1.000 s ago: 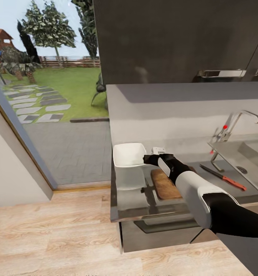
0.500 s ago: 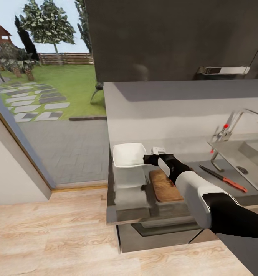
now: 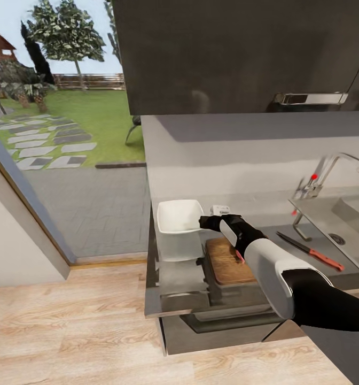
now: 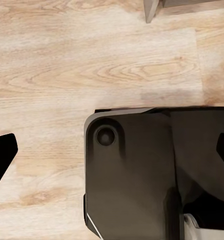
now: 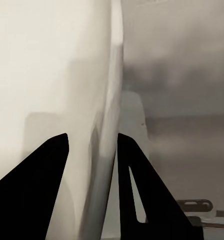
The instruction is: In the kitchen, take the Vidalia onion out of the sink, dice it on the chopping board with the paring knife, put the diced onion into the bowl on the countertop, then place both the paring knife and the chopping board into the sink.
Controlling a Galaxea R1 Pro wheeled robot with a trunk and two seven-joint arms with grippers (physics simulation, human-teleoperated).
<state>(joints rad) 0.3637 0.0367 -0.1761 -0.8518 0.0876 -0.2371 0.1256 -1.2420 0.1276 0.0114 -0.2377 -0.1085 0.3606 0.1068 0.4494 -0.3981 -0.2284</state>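
Here the right gripper (image 5: 92,150) pinches the bowl (image 3: 178,216) rim, beside the chopping board (image 3: 228,261) edge; the left gripper's (image 4: 112,150) fingers stand wide.

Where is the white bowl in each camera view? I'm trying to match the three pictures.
Head view: the bowl is near the picture's centre, at the left end of the countertop.
Right wrist view: the bowl's white wall takes the left half, its rim between the fingers.
Left wrist view: wooden floor and the robot's dark base.
Shared landmark: the right gripper on the bowl's rim.
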